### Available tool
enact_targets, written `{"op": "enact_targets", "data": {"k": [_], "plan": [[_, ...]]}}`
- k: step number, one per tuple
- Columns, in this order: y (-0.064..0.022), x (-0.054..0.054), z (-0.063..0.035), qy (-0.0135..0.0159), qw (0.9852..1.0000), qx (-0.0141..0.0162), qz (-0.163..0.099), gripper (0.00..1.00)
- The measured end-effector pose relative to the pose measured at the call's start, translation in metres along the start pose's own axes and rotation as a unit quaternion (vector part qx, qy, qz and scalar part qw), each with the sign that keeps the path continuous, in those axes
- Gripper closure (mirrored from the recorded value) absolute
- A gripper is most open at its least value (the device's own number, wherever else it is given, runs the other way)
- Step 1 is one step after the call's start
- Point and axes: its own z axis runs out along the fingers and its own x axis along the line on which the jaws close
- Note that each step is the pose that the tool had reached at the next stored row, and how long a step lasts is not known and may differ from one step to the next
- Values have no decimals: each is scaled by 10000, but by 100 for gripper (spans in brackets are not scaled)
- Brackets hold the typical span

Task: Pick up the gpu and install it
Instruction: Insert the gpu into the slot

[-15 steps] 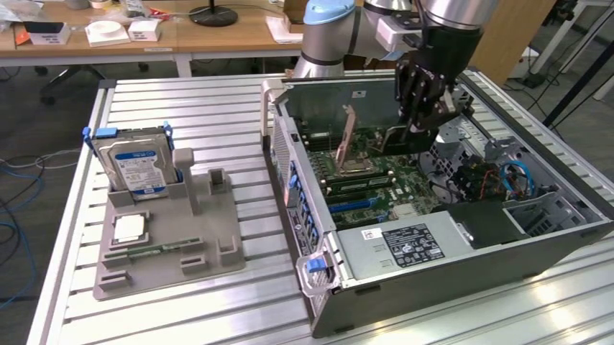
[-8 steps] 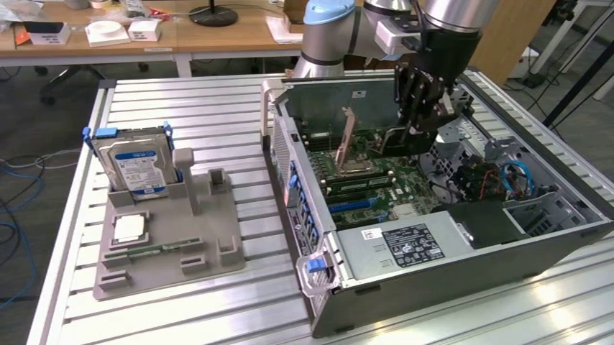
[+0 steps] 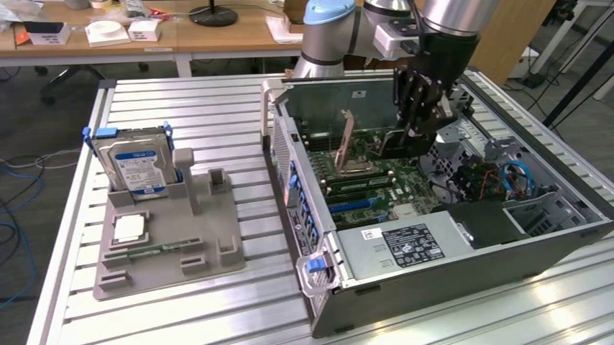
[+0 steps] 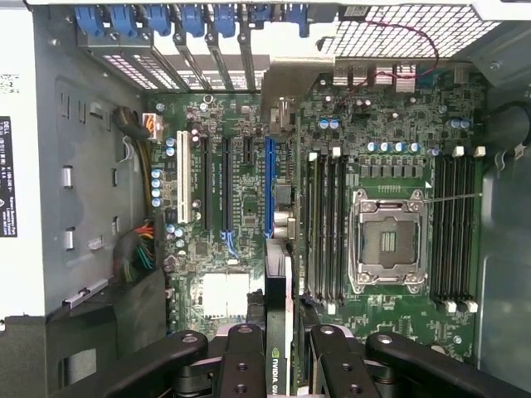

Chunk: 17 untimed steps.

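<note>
Gripping the gpu [image 4: 278, 332] edge-on between partly closed fingers [image 4: 242, 365], the tool [image 3: 415, 129] is seen inside the open computer case [image 3: 566, 237]; the card is held over the motherboard [image 4: 249, 182], with the hard drive [image 3: 134, 164] well apart on the counter [image 3: 221, 108].

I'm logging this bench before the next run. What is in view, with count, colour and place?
computer case: one, grey, open on the slatted table, exterior view's right.
motherboard: one, green, inside the case, CPU socket empty.
power supply: one, silver with black label, at the case's near end.
gpu: one, dark edge with green logo, upright between the tool's fingers over the motherboard.
hard drive: one, silver with blue-white label, standing in the grey holder tray, exterior view's left.
table: one, silver slatted.
desk: one, wooden, behind, with white boxes.
tool: one, black, closed on the gpu.
</note>
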Motion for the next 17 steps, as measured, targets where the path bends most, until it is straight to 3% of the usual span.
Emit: {"op": "enact_targets", "data": {"k": [17], "plan": [[3,-1,57,13,10000,0,0,74]]}}
